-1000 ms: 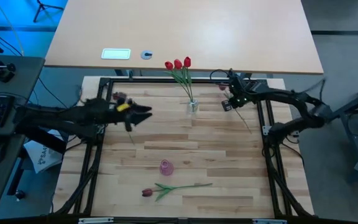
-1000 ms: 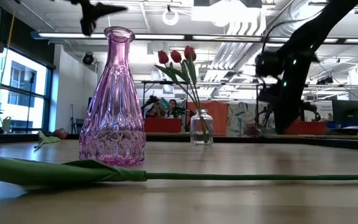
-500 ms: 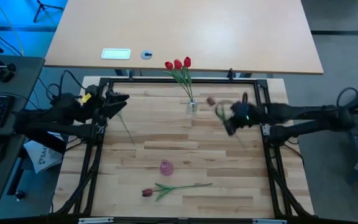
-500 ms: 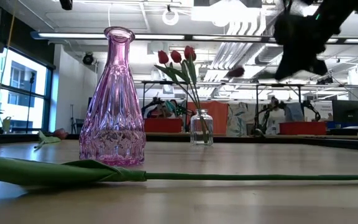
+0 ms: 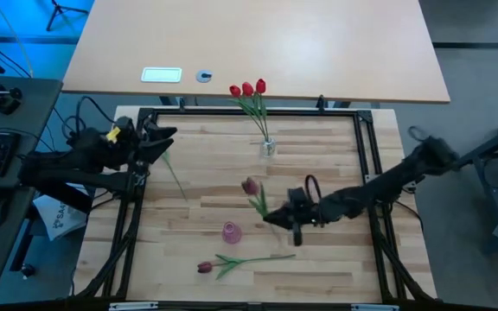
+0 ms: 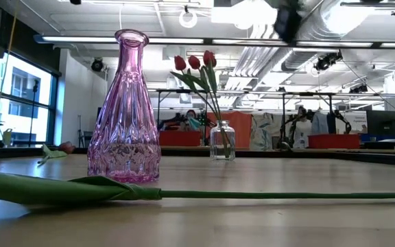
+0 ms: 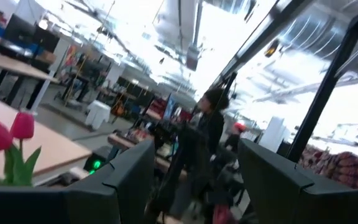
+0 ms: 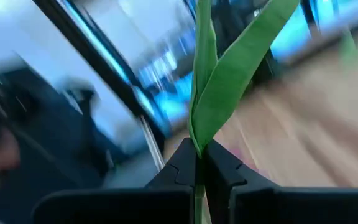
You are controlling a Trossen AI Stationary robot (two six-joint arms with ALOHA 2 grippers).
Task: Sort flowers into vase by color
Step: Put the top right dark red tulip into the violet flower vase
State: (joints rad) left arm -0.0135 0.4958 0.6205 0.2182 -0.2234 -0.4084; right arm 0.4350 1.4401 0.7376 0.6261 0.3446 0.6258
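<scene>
My right gripper (image 5: 277, 217) is shut on a dark maroon tulip (image 5: 250, 186) just right of and beyond the pink glass vase (image 5: 230, 231), high above the table. A clear vase (image 5: 269, 147) at the far middle holds three red tulips (image 5: 247, 88). Another maroon tulip (image 5: 204, 267) lies flat near the front edge, and its stem crosses the low view (image 6: 252, 195). A third tulip's stem (image 5: 175, 177) lies on the table by my left gripper (image 5: 161, 138), which is open and empty at the far left. My right gripper pinches the tulip's thin green stem (image 8: 197, 167) between its two fingers, just below where a long leaf (image 8: 241, 68) branches off. The fingers come about level from the table's right. The tulip is lifted clear, its head slanting toward the far left.
A black metal frame (image 5: 366, 164) borders the wooden table top. Bare wood lies between the two vases. A larger table with a white card (image 5: 161, 74) stands beyond the far edge. People and desks show in the room behind (image 6: 190, 120).
My right gripper has swept from the far right corner toward the near left, to beside the pink vase, carrying the maroon tulip lifted off the table. My left arm has drawn back toward the table's left edge.
</scene>
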